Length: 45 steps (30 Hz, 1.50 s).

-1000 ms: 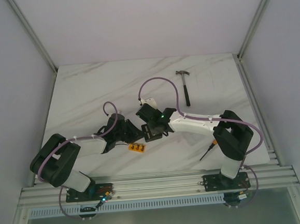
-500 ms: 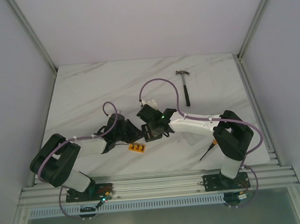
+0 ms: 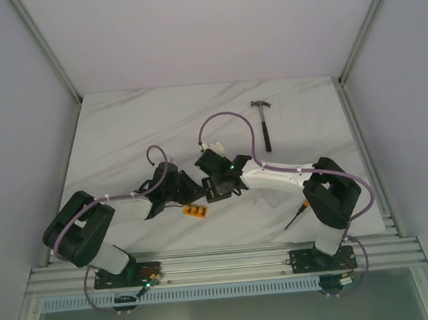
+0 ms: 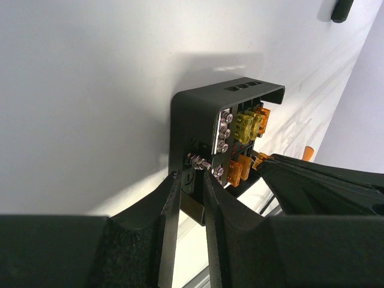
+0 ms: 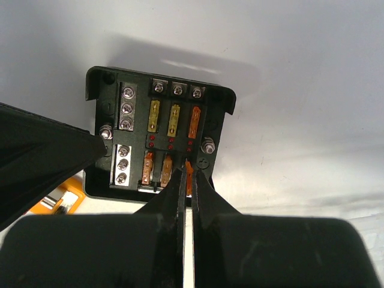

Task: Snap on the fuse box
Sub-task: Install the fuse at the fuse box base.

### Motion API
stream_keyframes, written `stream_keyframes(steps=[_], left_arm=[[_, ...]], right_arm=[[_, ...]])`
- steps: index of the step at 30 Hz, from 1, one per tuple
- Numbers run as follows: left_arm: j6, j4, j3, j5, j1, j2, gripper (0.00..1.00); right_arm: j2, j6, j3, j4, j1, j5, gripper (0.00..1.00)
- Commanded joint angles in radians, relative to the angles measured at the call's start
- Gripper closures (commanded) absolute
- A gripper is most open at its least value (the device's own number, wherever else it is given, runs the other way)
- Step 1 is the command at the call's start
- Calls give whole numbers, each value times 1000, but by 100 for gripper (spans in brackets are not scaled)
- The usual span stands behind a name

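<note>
Nothing has moved. Left claw (image 4: 191, 177) clamps the fuse box (image 5: 157, 141) by one wall; right claw (image 5: 187, 174) is closed over it.

Marble table (image 3: 123, 137), fuse box (image 3: 218, 192), hammer (image 3: 265, 126), orange strip (image 3: 196, 210)

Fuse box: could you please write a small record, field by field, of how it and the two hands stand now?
fuse box: top face uncovered, fuses and screws showing
left hand: shut on the fuse box's edge
right hand: shut, tips at an orange fuse in the lower row of its view
upper row: two yellow fuses, one orange
also on the table: hammer far right, orange strip beside the box
</note>
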<state>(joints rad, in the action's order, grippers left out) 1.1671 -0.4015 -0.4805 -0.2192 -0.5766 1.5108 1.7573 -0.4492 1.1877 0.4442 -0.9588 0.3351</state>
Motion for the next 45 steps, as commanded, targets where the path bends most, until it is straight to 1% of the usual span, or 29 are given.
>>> stream_keyframes(steps=[1, 13, 23, 29, 38, 45], left_arm=[[10, 6, -10, 12, -5, -1, 69], [12, 6, -8, 15, -5, -6, 69], [14, 6, -7, 16, -6, -3, 69], [19, 6, -4, 18, -6, -3, 69], [22, 6, -2, 21, -9, -11, 69], [20, 12, 0, 24, -9, -19, 69]], right_arm=[[22, -17, -14, -8, 3, -10, 100], [51, -28, -9, 25, 4, 9, 100], [138, -37, 16, 82, -7, -3, 100], [149, -64, -42, 109, -11, -15, 100], [168, -80, -97, 89, -15, -28, 100], [123, 19, -184, 97, -12, -90, 100]])
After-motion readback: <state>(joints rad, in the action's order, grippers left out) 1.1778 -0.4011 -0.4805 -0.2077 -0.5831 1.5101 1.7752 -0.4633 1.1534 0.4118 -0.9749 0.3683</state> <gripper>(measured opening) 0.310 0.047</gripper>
